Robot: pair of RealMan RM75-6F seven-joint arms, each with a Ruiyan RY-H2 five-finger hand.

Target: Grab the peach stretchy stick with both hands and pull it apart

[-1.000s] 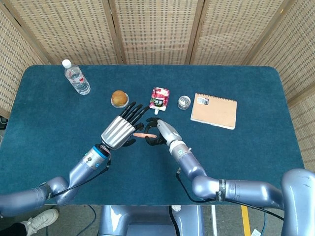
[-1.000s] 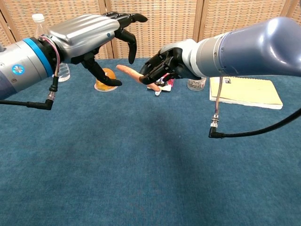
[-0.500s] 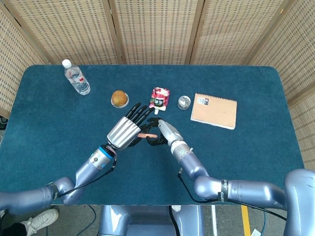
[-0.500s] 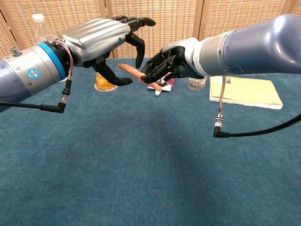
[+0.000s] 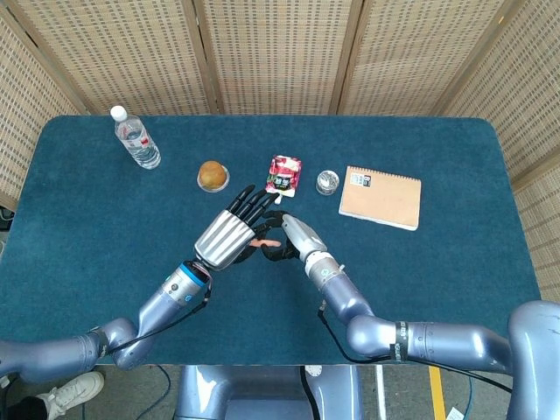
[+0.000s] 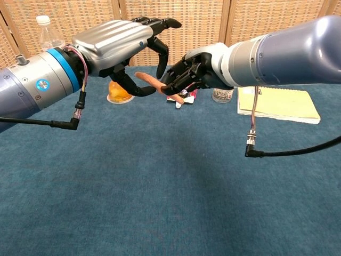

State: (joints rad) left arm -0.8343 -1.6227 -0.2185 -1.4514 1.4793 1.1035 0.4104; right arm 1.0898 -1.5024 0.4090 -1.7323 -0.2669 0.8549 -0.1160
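Observation:
The peach stretchy stick is held in the air above the table's middle; in the head view only a short piece of the stick shows between the hands. My right hand grips it near its middle. My left hand reaches around the free left end, with its thumb below the stick and its fingers arched over it. They are not closed on the stick.
On the blue table behind the hands lie an orange bun on a dish, a red snack pouch, a small tin and a tan notebook. A water bottle stands at the far left corner.
My left hand has moved right, toward the right hand, and its fingers now reach over the stick's free end. The right hand has kept hold of the stick, almost still.

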